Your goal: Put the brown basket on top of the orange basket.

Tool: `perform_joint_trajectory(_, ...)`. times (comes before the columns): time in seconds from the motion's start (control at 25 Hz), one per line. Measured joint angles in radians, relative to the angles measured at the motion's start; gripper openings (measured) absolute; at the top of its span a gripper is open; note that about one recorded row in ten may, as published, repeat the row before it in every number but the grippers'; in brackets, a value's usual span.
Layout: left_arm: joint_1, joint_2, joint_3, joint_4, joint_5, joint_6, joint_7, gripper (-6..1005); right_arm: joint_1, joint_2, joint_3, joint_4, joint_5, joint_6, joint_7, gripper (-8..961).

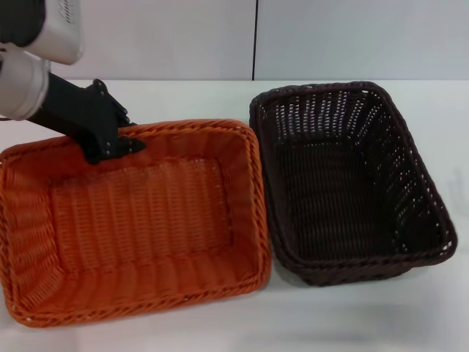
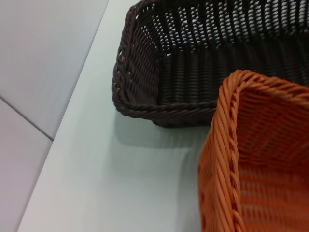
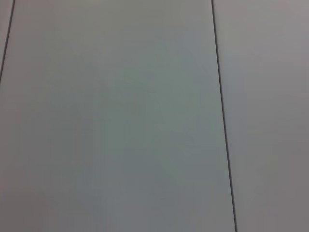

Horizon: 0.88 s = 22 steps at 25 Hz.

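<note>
White table (image 1: 183, 95), grey wall behind: two empty baskets side by side, nothing stacked yet.

Left gripper (image 1: 117, 147) sits at the far rim of the orange basket (image 1: 139, 227); whether it clasps the rim I cannot tell. To the basket's right, rims nearly touching, lies the brown basket (image 1: 344, 183), long axis running away from the robot. Right arm is out of sight, though likely nearer.

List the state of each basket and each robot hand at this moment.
orange basket: tilted, whether held by its far rim unclear, empty, nothing stacked on it.
brown basket: upright beside the orange one, empty, not yet stacked.
left hand: at the orange basket's far rim.
right hand: out of view.
</note>
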State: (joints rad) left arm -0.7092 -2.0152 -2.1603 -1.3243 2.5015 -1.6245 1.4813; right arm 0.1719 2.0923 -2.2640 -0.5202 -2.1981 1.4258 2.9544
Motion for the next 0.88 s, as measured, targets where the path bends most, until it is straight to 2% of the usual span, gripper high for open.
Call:
perform_joint_trajectory(0.08,-0.015,-0.003,0.016,0.054,0.015,0.058,0.014,198,0.001,0.0,0.0,0.002,0.0,-0.002,0.0,702)
perform_joint_trajectory(0.16,-0.015,-0.003,0.016,0.054,0.015,0.058,0.014,202,0.002,0.0,0.0,0.005,0.0,-0.002,0.0,702)
perform_joint_trajectory(0.24,-0.041,-0.004,0.043,0.138,0.031,0.145,0.01,205,0.003,0.0,0.0,0.008,0.0,-0.002,0.0,702)
perform_joint_trajectory(0.4,-0.051,-0.009,0.045,0.154,0.039,0.163,0.006,211,0.003,0.0,0.0,0.014,0.0,-0.001,0.0,702)
perform_joint_trajectory(0.44,-0.058,-0.03,0.048,0.163,0.052,0.206,0.005,213,0.003,0.0,0.0,0.015,0.0,-0.001,0.0,702)
perform_joint_trajectory(0.48,-0.055,-0.039,0.071,0.16,0.055,0.254,0.0,215,0.002,0.0,0.0,0.015,0.0,-0.001,0.0,702)
perform_joint_trajectory(0.6,-0.052,-0.042,0.104,0.162,0.059,0.293,-0.015,219,-0.001,0.0,0.0,0.017,0.0,0.0,0.0,702)
perform_joint_trajectory(0.64,-0.05,-0.042,0.165,0.168,0.066,0.342,-0.051,221,-0.004,0.0,0.0,0.017,0.0,0.0,0.0,702)
perform_joint_trajectory(0.76,-0.044,-0.044,0.194,0.169,0.067,0.373,-0.062,226,-0.007,0.0,0.0,0.017,0.0,0.0,0.0,702)
perform_joint_trajectory(0.84,-0.039,-0.046,0.205,0.169,0.065,0.391,-0.066,421,-0.01,0.0,0.0,0.017,0.0,0.0,0.0,702)
perform_joint_trajectory(0.88,-0.039,-0.046,0.205,0.169,0.065,0.391,-0.066,468,-0.01,0.0,0.0,0.017,0.0,0.0,0.0,702)
